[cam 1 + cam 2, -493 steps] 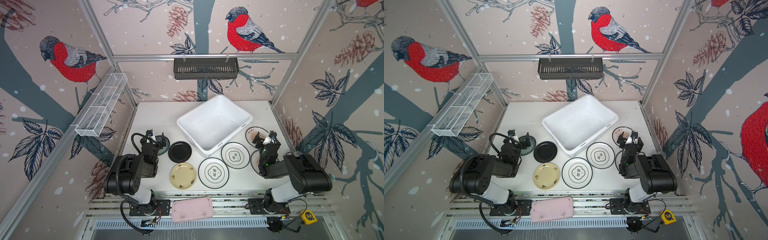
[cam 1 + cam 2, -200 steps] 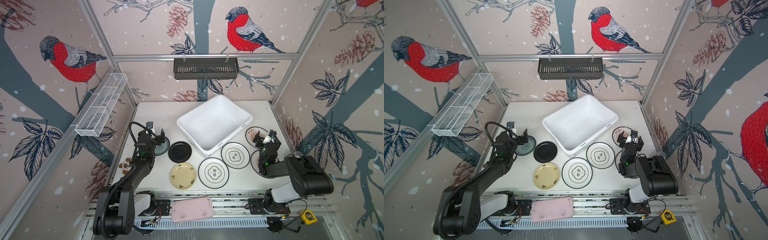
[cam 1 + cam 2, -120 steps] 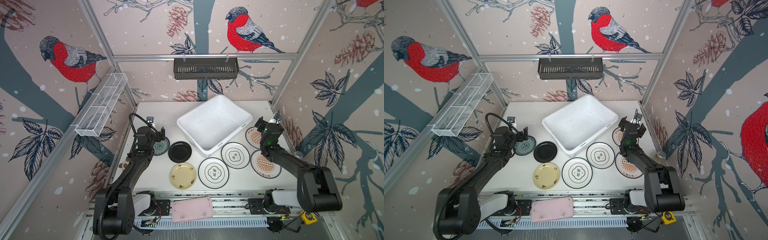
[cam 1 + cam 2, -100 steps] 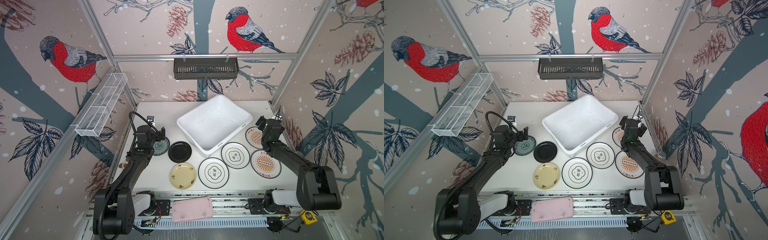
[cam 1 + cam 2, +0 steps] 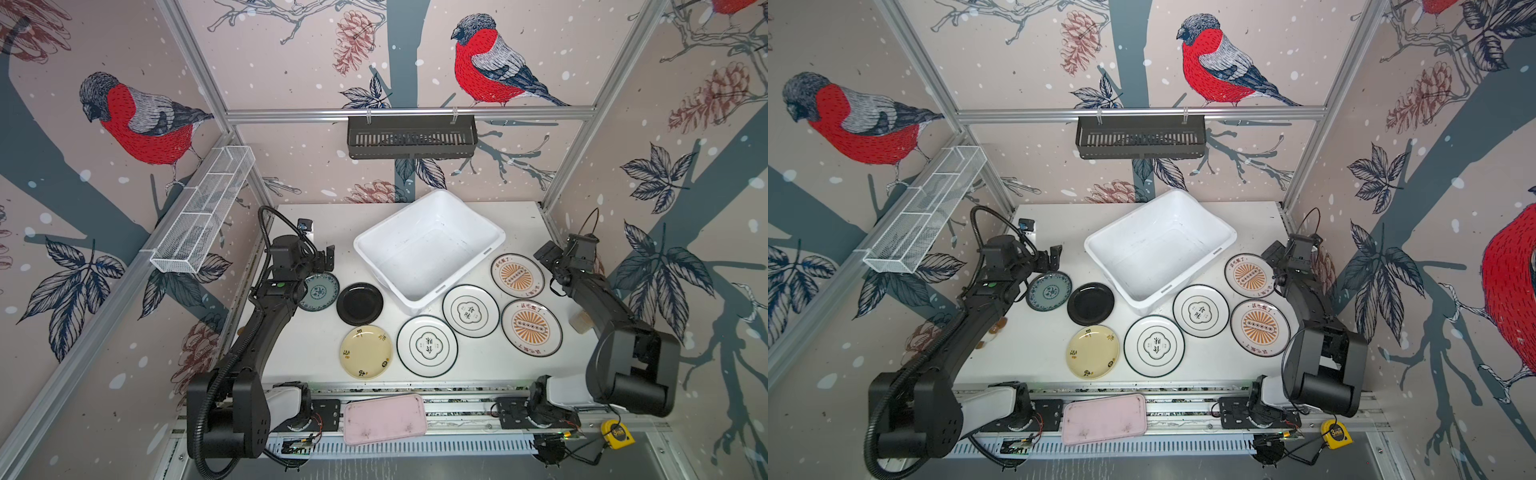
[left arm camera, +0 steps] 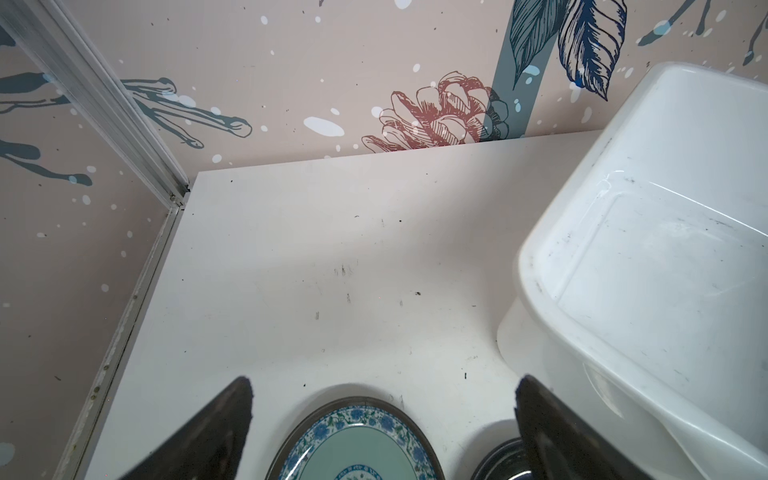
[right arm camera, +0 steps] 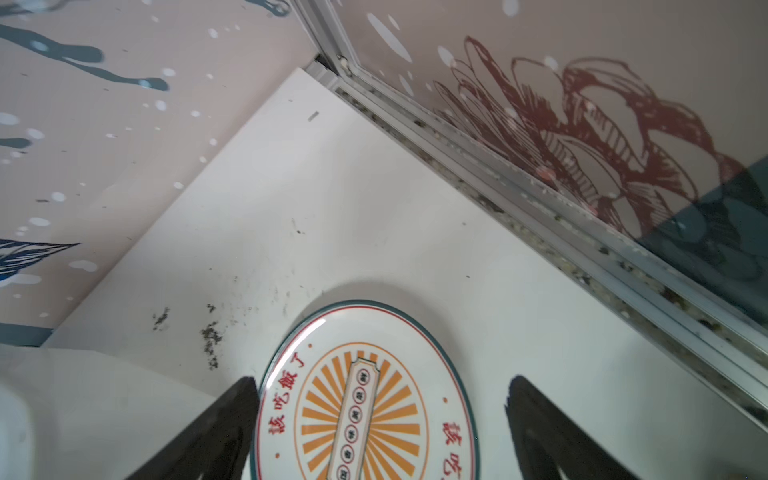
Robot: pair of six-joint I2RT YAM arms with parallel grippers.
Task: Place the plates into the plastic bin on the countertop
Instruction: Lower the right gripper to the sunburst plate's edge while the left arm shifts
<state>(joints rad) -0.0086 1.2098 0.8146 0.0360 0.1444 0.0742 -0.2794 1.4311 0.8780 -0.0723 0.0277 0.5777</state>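
Both left pincer and right pincer gape; plastic bin runs lengthwise near-left to far-right.

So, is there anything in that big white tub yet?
Empty: the plastic bin shows only its bare white floor, and all seven plates lie outside on the countertop.

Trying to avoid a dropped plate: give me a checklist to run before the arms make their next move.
1. Bin empty: ok.
2. Left gripper open, facing the teal plate: ok.
3. Right gripper open, facing the farther sunburst plate: ok.
4. Gap between teal plate and black plate: cannot tell.
5. Fingers low enough to catch a rim: not ok; both too high.
6. Plate gripped: not ok; both grippers empty, plates lie on the table.
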